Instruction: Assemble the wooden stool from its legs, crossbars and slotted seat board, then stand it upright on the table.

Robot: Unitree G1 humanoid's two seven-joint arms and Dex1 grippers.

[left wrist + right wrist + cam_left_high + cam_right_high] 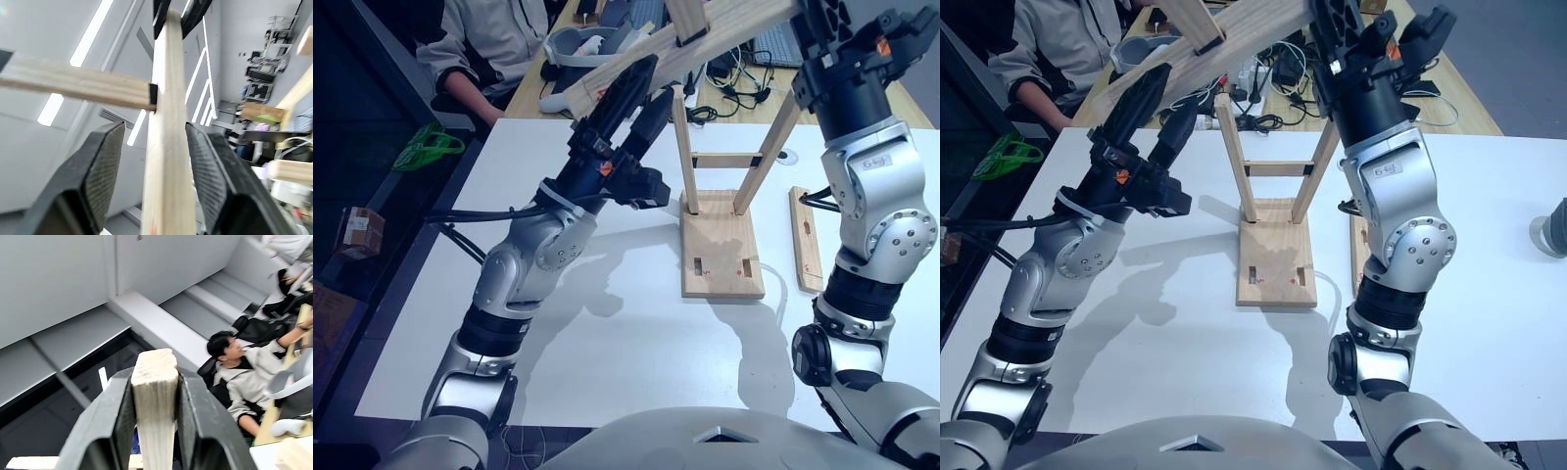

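The slotted seat board (724, 266) lies flat on the white table. Two legs (682, 147) stand in its far slots, joined by a crossbar (724, 160). High above it a second long leg (734, 24) hangs slanted, with a crossbar (73, 83) joined to it. My right gripper (155, 411) is shut on that leg's upper end. My left gripper (641, 93) is open around the leg's lower part (166, 147); one pad (210, 171) touches the wood, while a gap shows at the other.
A loose wooden bar (806, 240) lies on the table right of the seat board. A grey object (1552, 230) sits at the table's far right edge. Behind the table stands a desk with cables (744, 83) and a headset (578, 44).
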